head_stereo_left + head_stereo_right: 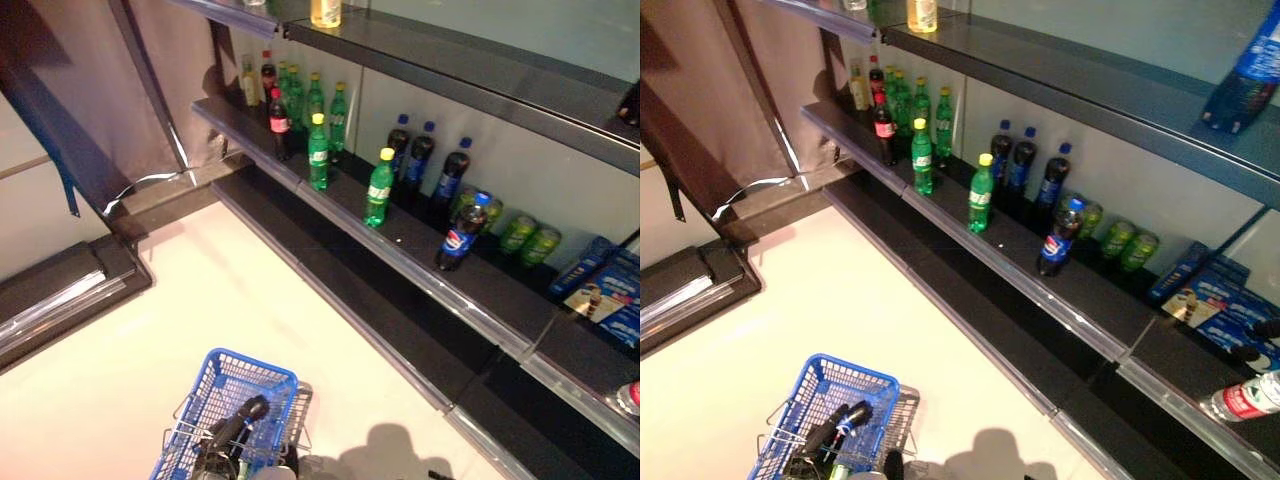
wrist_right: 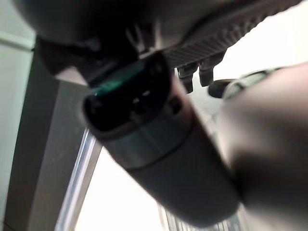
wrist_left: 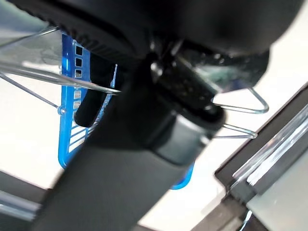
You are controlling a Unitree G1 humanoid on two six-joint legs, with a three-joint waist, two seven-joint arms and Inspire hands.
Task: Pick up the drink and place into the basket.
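Observation:
Drinks stand in rows on the dark middle shelf (image 1: 420,265). At its front edge are a cola bottle with a blue cap (image 1: 462,235) and two green bottles with yellow caps (image 1: 378,190) (image 1: 318,152). The blue wire-handled basket (image 1: 232,385) hangs low in front of me, above the pale floor. My left hand (image 3: 159,110) is shut on its handle, and its black gripper (image 1: 240,420) lies across its top. Little of my right hand (image 1: 1255,340) shows, only a dark bit at the bottom edge by the lower shelf. Further right is a clear, red-labelled bottle (image 1: 1245,400) lying on its side.
More cola bottles (image 1: 415,160) and green cans (image 1: 530,238) stand further back on the shelf. Blue boxes (image 1: 605,285) sit to their right. The top shelf holds a yellow bottle (image 1: 325,12) and a large blue bottle (image 1: 1250,75). A dark low platform (image 1: 60,285) lies at the left.

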